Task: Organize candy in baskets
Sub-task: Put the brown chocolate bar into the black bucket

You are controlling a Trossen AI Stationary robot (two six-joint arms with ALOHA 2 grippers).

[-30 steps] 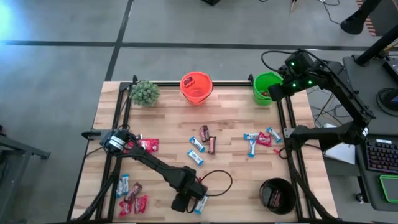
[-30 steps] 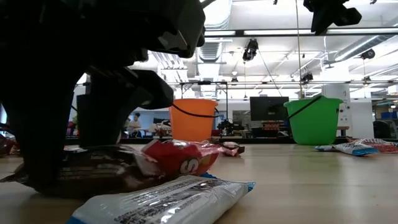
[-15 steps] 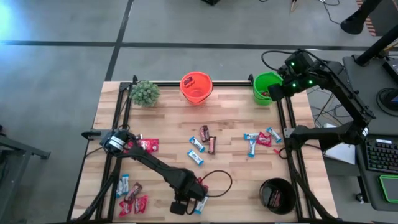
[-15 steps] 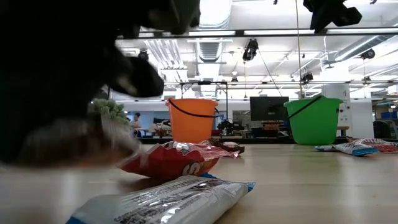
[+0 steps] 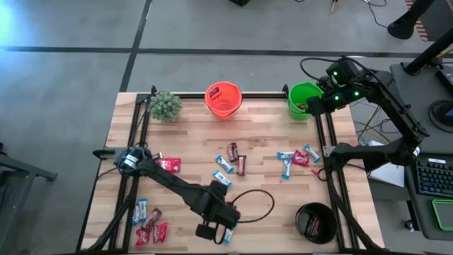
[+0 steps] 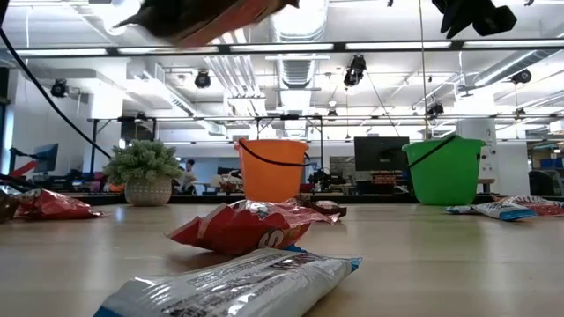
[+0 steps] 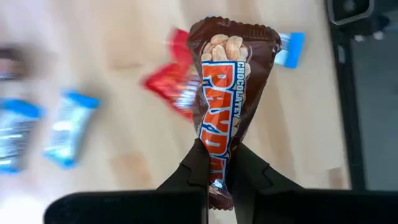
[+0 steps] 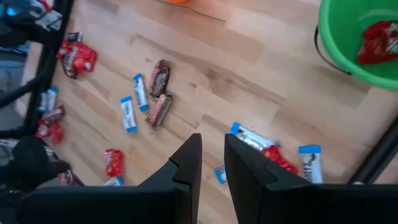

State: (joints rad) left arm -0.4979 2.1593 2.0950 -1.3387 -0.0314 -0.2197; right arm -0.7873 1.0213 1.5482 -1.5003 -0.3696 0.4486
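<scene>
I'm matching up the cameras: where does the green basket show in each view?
High view: green basket at the table's far right corner.
Low view: right of centre, standing at the back.
Left wrist view: not in it.
Right wrist view: that picture's upper right corner, red candy inside.
Shared landmark: the orange basket, to its left in the high and low views.

Left gripper (image 5: pixel 214 231) hangs low at centre frame; right gripper (image 5: pixel 312 105) sits upper right — beside the green basket (image 5: pixel 303 100) — with candy (image 5: pixel 231 163) scattered mid-table.
</scene>
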